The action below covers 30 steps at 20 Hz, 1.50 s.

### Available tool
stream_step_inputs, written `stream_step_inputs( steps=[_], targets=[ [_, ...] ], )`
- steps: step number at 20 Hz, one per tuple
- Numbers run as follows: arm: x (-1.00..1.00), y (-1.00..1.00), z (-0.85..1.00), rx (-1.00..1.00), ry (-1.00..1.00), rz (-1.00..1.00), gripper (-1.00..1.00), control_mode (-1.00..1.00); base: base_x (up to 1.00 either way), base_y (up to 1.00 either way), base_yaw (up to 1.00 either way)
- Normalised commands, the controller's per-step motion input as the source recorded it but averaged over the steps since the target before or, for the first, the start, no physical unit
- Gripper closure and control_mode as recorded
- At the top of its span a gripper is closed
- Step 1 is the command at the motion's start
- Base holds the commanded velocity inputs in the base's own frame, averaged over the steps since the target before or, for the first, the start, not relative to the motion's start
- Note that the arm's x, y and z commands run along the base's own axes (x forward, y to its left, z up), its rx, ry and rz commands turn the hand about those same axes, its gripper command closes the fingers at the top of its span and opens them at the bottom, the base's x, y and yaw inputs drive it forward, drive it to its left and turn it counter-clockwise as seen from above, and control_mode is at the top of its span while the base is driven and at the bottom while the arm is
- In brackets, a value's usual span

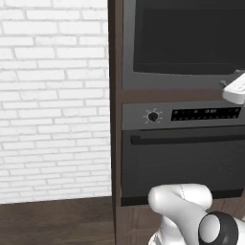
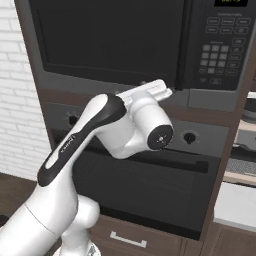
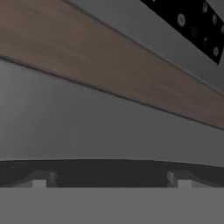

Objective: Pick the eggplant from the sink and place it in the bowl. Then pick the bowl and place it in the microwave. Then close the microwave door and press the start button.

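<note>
The microwave (image 2: 115,45) is built into a dark wood cabinet. Its black glass microwave door (image 1: 186,38) stands shut, and the button panel (image 2: 222,50) sits to the door's right. My white hand (image 2: 150,95) reaches up to the grey strip under the door, close to its lower right corner. In the hand view my gripper (image 3: 109,183) is open, its two dark fingertips (image 3: 39,181) far apart with nothing between them, facing that grey strip and the wood band beyond. The eggplant, the sink and the bowl are out of view.
Below the microwave is a larger oven (image 2: 150,175) with a knob (image 1: 152,116), a display and a long bar handle. A white brick wall (image 1: 52,95) is to the left. Shelves (image 2: 245,150) and a pale counter corner (image 2: 235,205) lie at the right.
</note>
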Motion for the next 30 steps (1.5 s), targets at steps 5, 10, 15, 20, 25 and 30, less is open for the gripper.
stream_step_inputs(
  steps=[5,10,15,20,25,30],
  targets=[
    [0.81,0.00,-0.21,0.09,0.00,0.11,-1.00,-1.00,0.00,0.00,0.00],
    [0.90,0.00,-0.23,0.08,0.01,0.11,-1.00,-1.00,0.00,0.00,0.00],
    [-0.28,0.00,-0.29,0.04,-0.02,0.11,-1.00,-1.00,0.00,0.00,0.00],
    [-1.00,0.03,-0.10,0.03,-0.08,0.09,-1.00,-1.00,0.00,0.00,0.00],
    [-0.75,-0.42,0.00,0.06,-0.17,0.01,-1.00,-1.00,0.00,0.00,0.00],
    [0.09,-0.82,0.02,0.04,-0.23,-0.01,-1.00,-1.00,0.00,0.00,0.00]
  ],
)
